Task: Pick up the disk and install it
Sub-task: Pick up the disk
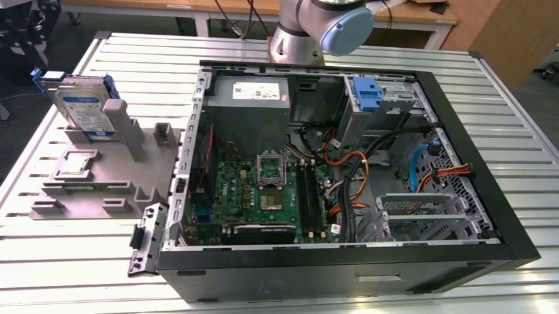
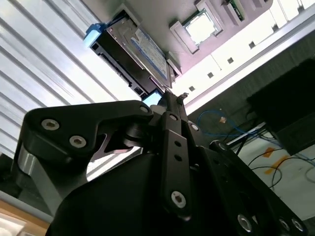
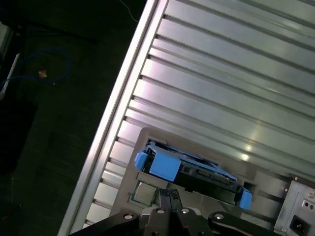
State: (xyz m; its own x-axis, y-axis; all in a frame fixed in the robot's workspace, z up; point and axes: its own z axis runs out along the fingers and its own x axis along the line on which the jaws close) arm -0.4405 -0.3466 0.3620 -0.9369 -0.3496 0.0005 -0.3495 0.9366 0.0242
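Your gripper (image 3: 169,193) is clenched and empty. The disk (image 3: 197,169) stands on edge in its holder (image 1: 96,176), just ahead of the tips. Closed like this, the tips could strike and tip it.

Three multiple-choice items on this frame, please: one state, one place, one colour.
1. The computer case is: A open; B closed; C upside down.
2. The disk stands: A inside the case; B in the grey holder; C on the floor.
3. Its carrier bracket is: A red; B yellow; C blue.
Answers: A, the motherboard lies exposed; B, the holder is at the exterior view's left of the case; C, blue edges frame the disk.
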